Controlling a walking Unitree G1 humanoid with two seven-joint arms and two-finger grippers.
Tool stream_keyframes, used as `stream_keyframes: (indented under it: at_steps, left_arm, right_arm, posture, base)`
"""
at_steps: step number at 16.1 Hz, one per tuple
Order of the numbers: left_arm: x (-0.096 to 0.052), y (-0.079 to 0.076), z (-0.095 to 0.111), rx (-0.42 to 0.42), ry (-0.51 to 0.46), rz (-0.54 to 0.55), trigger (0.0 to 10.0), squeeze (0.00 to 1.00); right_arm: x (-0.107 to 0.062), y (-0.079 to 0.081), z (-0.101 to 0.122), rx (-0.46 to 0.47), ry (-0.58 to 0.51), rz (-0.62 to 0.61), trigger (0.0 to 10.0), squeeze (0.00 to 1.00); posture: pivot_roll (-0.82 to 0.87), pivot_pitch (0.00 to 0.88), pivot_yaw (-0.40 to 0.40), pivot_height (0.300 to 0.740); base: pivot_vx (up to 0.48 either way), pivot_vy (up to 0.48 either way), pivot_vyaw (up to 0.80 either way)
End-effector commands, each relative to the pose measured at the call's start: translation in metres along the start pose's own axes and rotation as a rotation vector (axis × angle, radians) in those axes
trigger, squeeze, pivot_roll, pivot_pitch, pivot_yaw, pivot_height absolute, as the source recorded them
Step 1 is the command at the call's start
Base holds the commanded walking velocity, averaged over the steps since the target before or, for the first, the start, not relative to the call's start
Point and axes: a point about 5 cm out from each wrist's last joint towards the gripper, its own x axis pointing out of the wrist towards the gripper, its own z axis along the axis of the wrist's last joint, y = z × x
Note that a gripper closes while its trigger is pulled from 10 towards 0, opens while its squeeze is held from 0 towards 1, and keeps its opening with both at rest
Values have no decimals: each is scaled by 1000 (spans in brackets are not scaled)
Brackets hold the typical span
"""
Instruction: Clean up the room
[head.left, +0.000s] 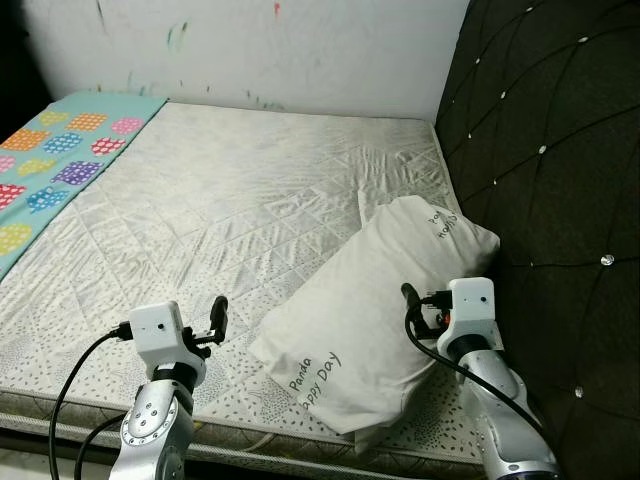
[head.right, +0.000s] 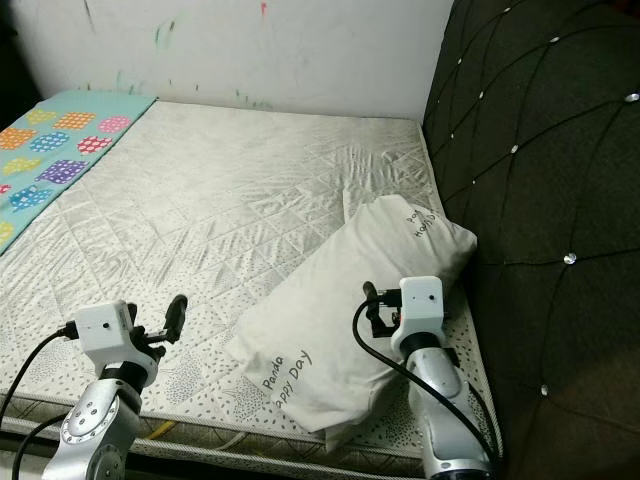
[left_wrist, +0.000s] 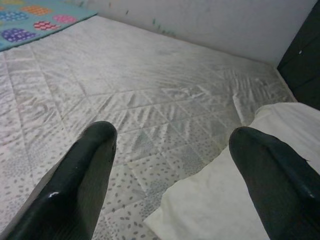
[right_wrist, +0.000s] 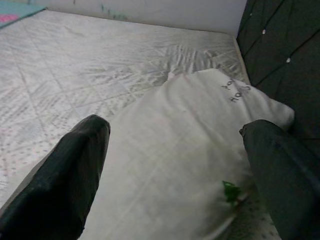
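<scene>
Pillow (head.left: 375, 320) lies tilted at the mattress's (head.left: 220, 210) near right corner, just beside the dark tufted headboard (head.left: 550, 150). You have both hands spread open and holding nothing: your left hand (left_wrist: 172, 175) hovers over the mattress's front edge, your right hand (right_wrist: 175, 175) over the pillow. Your right wrist view picks out a small green scrap (right_wrist: 231, 190) on the pillow; a patterned blanket (head.left: 55, 160) covers the far left corner.

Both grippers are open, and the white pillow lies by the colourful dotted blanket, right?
Not quite. The pillow lies by the dark headboard, across the mattress from the blanket, as the left eye view shows. Both grippers are open.
</scene>
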Motion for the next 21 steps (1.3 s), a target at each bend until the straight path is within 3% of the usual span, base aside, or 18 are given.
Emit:
stream_keyframes:
  at_steps: [1,7,16,21]
  left_arm:
    - [-2,1,-5,7,16,-1,10000,0]
    - [-2,1,-7,13,13,7,10000,0]
    - [-2,0,-7,18,15,16,10000,0]
    - [-1,1,-7,23,17,22,10000,0]
  right_arm:
    - [-2,1,-2,10,-2,0,10000,0]
    - [-5,5,-6,33,3,16,10000,0]
    - [-7,5,-6,40,4,34,10000,0]
    - [-6,8,-5,42,0,63,10000,0]
  posture:
    - [-56,0,-18,728]
    - [-57,0,-17,728]
    - [-61,0,-16,621]
    - [-62,0,-16,607]
  base:
    - [0,0,0]
    - [0,0,0]
    - [0,0,0]
    - [0,0,0]
